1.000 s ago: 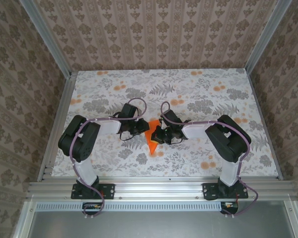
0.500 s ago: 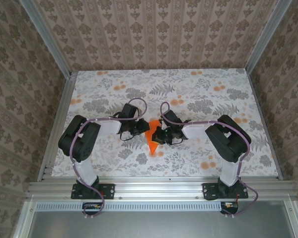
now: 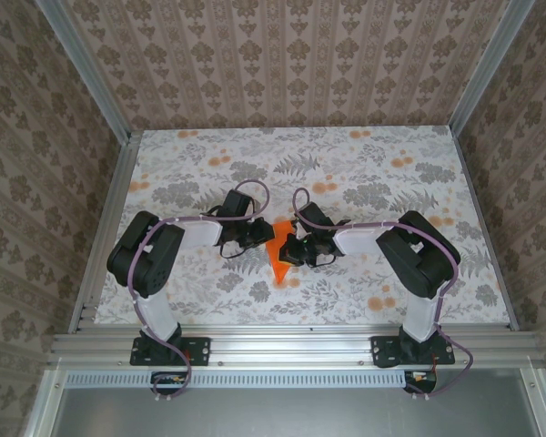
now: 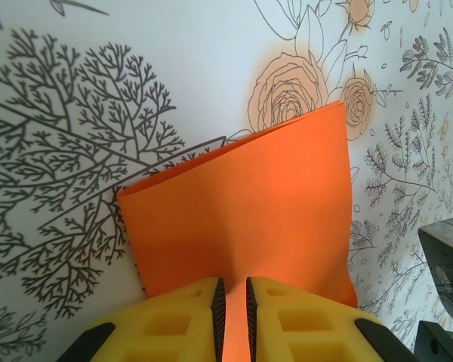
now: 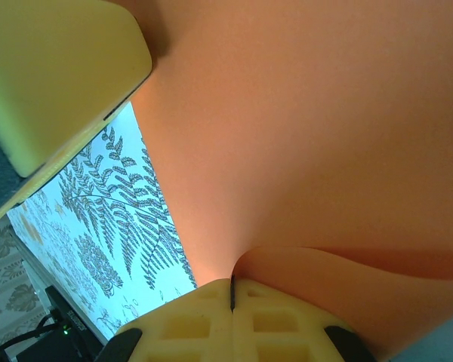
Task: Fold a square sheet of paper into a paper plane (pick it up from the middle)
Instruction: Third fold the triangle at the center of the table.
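The square sheet of paper (image 3: pixel 278 256) is bright orange, partly folded, and hangs just above the table between my two grippers. In the left wrist view the sheet of paper (image 4: pixel 241 204) spreads out ahead as a folded panel with a soft centre crease. That crease runs into the narrow slot of my left gripper (image 4: pixel 232 305), which is partly open. My left gripper (image 3: pixel 261 238) sits on the sheet's left. My right gripper (image 5: pixel 232 290) is shut on a curled edge of the paper (image 5: pixel 309 128), and my right gripper (image 3: pixel 289 248) holds the sheet's right side.
The table (image 3: pixel 364 173) has a white cloth printed with grey ferns and pale-orange flowers. Patterned walls and metal rails enclose it. A yellow finger of the left gripper (image 5: pixel 53 68) is close at the upper left of the right wrist view. The right arm's dark body (image 4: pixel 447 249) shows at the left wrist view's right edge.
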